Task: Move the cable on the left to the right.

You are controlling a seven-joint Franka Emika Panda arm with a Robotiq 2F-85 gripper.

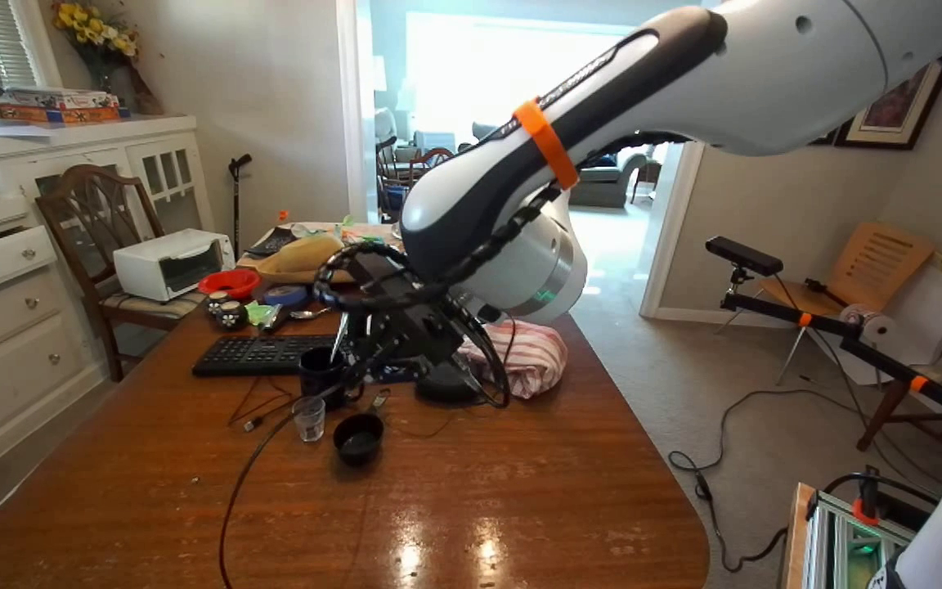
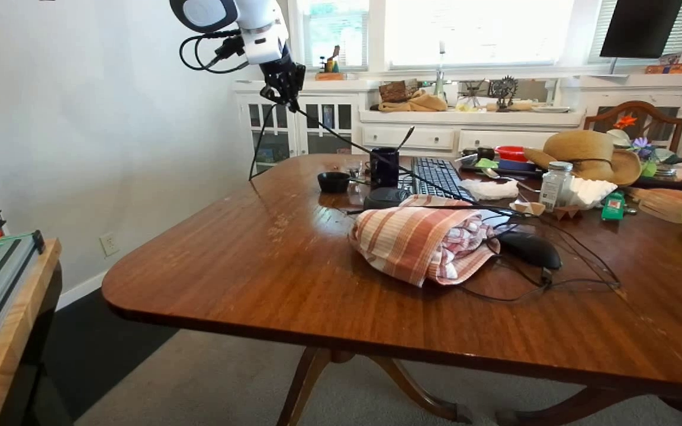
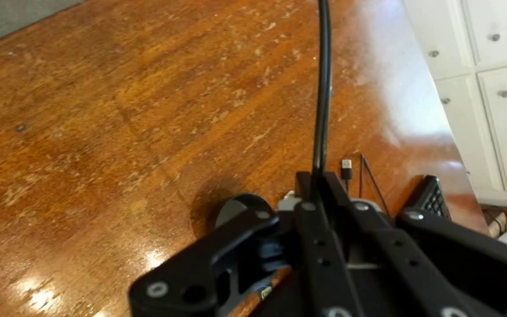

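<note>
My gripper (image 3: 317,182) is shut on the long black cable (image 3: 324,88), which runs up and away from between the fingertips in the wrist view. In an exterior view the gripper (image 2: 291,105) is held high above the table's far end. From it one length of cable (image 2: 262,139) hangs to the table edge. Another length slants down to the right, past the dark mug, toward the striped cloth. In an exterior view the cable (image 1: 246,478) drops toward the near table edge, and the fingertips are hard to make out among dark cords.
On the wooden table (image 2: 246,266) stand a dark mug (image 2: 384,171) with a spoon, a black cup (image 1: 358,442), a small clear glass (image 1: 308,421) and a keyboard (image 1: 250,357). A striped cloth (image 2: 400,242) and a black mouse (image 2: 528,248) lie nearby. A USB plug (image 3: 346,169) lies below the gripper.
</note>
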